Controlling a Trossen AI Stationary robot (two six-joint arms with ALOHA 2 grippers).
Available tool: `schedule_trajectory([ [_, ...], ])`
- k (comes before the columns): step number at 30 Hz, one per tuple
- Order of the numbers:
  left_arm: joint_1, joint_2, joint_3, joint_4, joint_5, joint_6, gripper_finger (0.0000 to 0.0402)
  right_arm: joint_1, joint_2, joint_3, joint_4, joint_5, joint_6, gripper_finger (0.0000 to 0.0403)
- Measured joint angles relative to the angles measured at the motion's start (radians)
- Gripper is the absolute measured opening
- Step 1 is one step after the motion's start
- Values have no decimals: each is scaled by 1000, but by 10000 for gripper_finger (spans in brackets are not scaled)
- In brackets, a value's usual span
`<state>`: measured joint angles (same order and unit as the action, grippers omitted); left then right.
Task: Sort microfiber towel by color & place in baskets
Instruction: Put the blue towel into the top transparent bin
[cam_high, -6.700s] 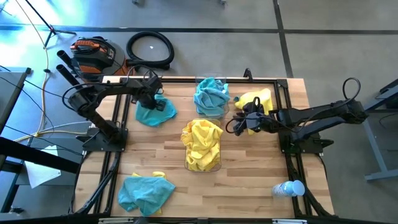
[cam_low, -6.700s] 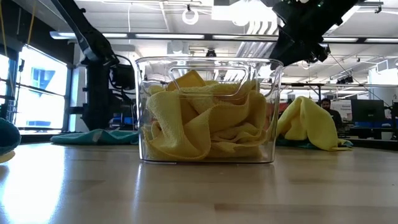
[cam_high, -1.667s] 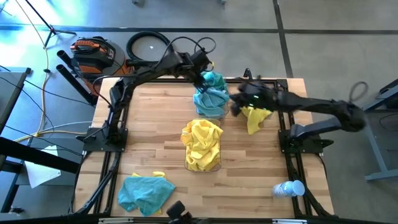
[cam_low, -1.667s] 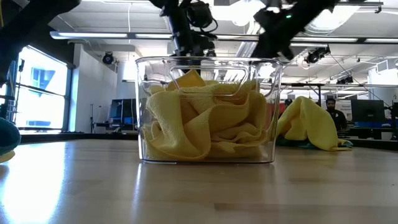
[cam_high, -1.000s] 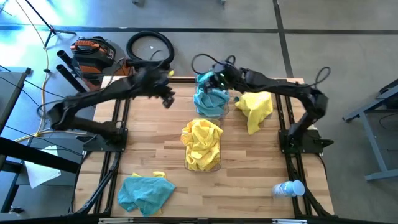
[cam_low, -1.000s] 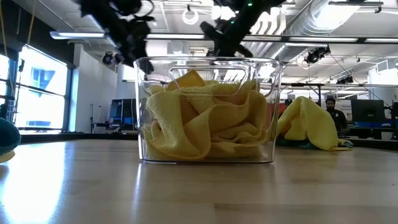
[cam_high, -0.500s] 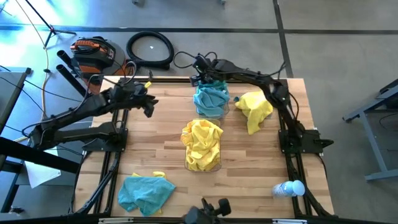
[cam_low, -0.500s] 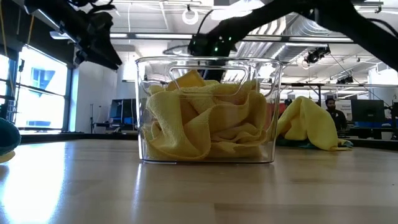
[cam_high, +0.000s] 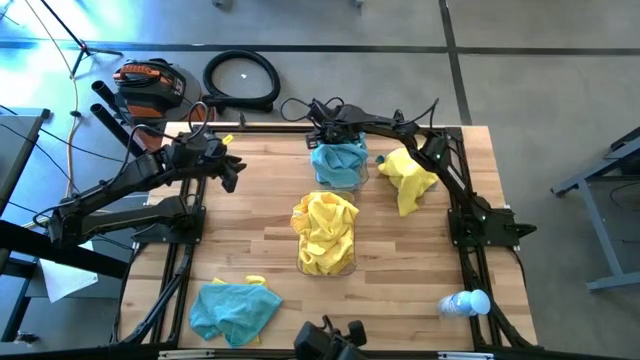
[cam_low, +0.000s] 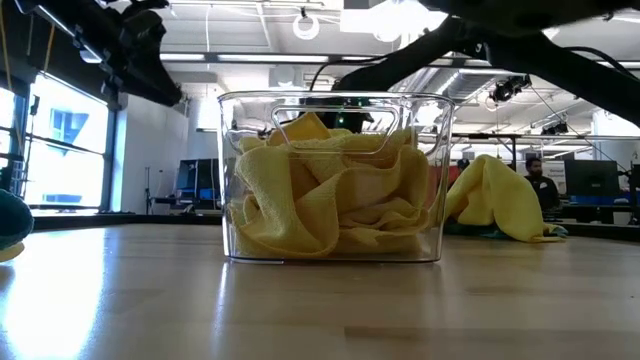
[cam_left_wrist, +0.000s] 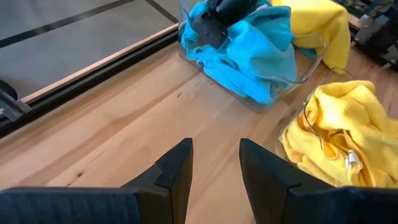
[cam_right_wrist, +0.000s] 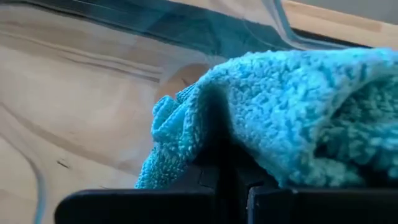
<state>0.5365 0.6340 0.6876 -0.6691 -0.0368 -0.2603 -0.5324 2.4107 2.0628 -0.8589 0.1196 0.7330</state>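
The far basket holds teal microfiber towels. The near basket is full of yellow ones. A loose yellow towel lies on the table to the right of the far basket. A loose teal one lies near the front left corner. My right gripper is shut and sits on the teal pile's far side. My left gripper hangs open over bare wood at the far left, with nothing between its fingers. My right gripper presses its shut fingers into the teal towels at the pile's far left part. It comes slanting down from the table's far right. A fuzzy fold bulges over the fingertips and hides them. The towels stay in the basket.
A white plastic bottle lies at the front right corner. Black frame rails run along the table's left and right sides. Bare wood lies between my left gripper and the baskets.
My left gripper has risen over the table's far left and opened partway. My right gripper has swung in over the far basket and come down onto the teal towels, its arm folding along the table's far edge.
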Motion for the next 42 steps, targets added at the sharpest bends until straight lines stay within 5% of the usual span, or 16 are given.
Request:
schedule_trajectory([
  [9,0,0,0,-29,6,0,119,4,-63,-3,-5,-14,3,0],
  [18,-1,0,0,-39,15,-26,119,18,-217,-3,-79,125,-26,0],
  [27,-1,0,0,-39,18,-35,119,111,-249,-7,-147,54,-64,0],
  [42,-1,0,0,-38,14,-44,119,147,-183,-315,81,17,-18,0],
])
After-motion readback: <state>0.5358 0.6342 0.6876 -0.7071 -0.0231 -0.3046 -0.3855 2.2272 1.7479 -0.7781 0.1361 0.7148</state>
